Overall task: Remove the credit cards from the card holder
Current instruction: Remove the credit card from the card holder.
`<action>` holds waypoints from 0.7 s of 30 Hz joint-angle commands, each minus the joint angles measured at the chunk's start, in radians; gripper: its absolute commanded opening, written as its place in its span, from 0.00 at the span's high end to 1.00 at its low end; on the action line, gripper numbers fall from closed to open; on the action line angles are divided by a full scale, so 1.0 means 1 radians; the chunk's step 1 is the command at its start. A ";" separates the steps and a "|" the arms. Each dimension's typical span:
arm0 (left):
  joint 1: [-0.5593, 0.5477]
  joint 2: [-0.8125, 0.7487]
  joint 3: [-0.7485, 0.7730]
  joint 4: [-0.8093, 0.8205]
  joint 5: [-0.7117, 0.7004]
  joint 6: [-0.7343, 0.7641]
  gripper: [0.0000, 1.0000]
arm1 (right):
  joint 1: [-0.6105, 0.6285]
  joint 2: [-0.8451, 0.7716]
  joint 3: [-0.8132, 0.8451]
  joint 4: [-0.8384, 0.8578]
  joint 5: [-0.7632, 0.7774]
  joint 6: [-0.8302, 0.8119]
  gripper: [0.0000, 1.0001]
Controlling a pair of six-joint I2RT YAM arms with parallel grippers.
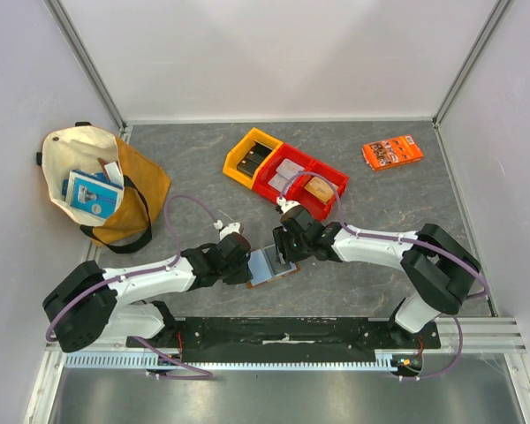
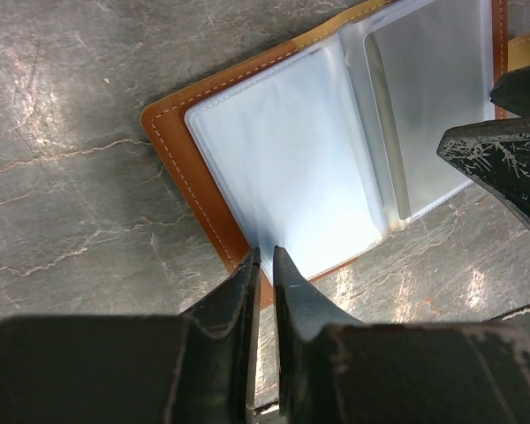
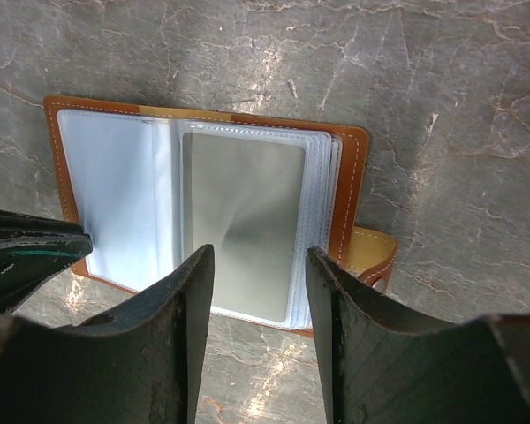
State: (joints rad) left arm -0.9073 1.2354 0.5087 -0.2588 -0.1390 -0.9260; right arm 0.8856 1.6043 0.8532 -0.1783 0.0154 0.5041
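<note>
The brown leather card holder [image 1: 272, 263] lies open on the grey table between my two grippers. Its clear pale sleeves [image 2: 274, 150] face up. A grey-white card [image 3: 243, 225] sits in the top sleeve of the right-hand half, and the closure tab [image 3: 375, 256] sticks out at its right edge. My left gripper [image 2: 265, 252] is pinched shut on the near edge of the holder's left half. My right gripper [image 3: 256, 252] is open just above the grey card, and its jaws straddle the card's near end. Other cards are hidden.
A cream and mustard tote bag [image 1: 97, 181] with a blue packet lies at the left. A yellow bin [image 1: 252, 157] and red bins [image 1: 300, 181] stand just behind the right gripper. An orange printed packet [image 1: 392, 151] lies at the back right.
</note>
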 commanded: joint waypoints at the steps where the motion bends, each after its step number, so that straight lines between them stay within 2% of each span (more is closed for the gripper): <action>1: -0.004 0.015 -0.007 -0.002 0.009 0.032 0.84 | 0.000 0.003 -0.008 0.016 -0.038 -0.006 0.49; 15: -0.004 0.026 -0.007 0.013 0.026 0.038 0.84 | 0.000 -0.064 -0.016 0.054 -0.127 0.024 0.55; 21: -0.004 0.018 -0.010 0.013 0.021 0.038 0.84 | 0.000 -0.129 0.000 0.053 -0.170 0.030 0.53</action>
State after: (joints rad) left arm -0.9073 1.2449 0.5083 -0.2512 -0.1249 -0.9180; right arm 0.8852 1.5394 0.8406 -0.1680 -0.0986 0.5198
